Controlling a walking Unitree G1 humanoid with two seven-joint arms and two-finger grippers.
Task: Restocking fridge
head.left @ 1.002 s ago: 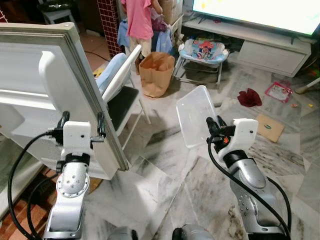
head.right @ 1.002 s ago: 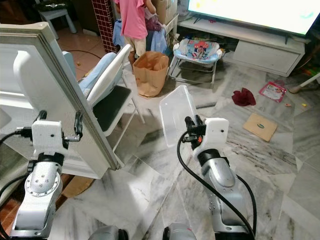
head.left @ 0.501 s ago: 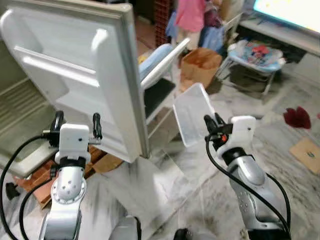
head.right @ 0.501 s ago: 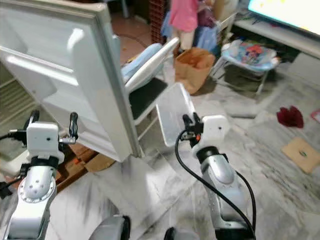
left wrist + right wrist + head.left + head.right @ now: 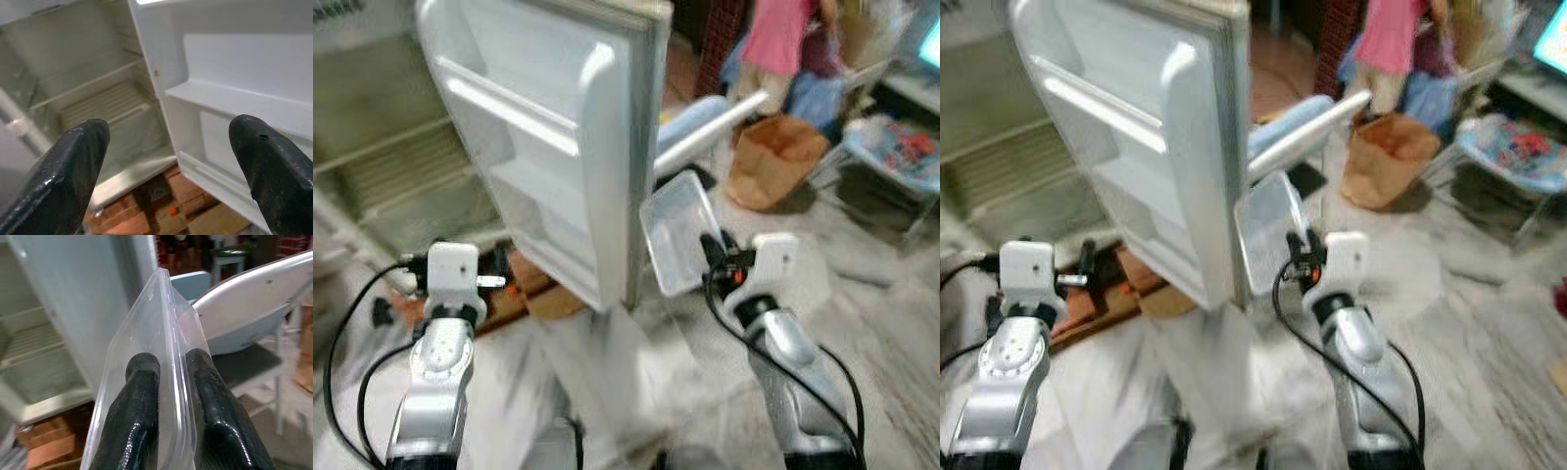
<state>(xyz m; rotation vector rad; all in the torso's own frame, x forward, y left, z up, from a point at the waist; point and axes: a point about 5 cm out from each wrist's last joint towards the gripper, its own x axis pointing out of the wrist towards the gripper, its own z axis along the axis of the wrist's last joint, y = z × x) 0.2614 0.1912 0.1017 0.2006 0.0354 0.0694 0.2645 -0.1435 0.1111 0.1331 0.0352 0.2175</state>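
My right gripper (image 5: 713, 257) is shut on a clear plastic container (image 5: 676, 233), held upright just right of the open fridge door's edge. In the right wrist view both black fingers (image 5: 142, 401) pinch the container's rim (image 5: 161, 308). The white fridge door (image 5: 558, 137) stands wide open with empty door shelves. The fridge interior (image 5: 391, 166) with its wire shelves lies to the left. My left gripper (image 5: 450, 281) is open and holds nothing, low in front of the fridge; its wrist view looks at a fridge shelf (image 5: 102, 98) between the spread fingers (image 5: 73, 171).
A folding chair (image 5: 705, 122) stands behind the door. A brown paper bag (image 5: 773, 162) sits on the marble floor beyond it, and a person in a pink top (image 5: 793, 39) stands at the back. Bricks (image 5: 132, 215) lie under the fridge.
The whole picture has swung right, so the camera has turned toward the fridge; more of its interior shows. The right gripper keeps its hold on the container.
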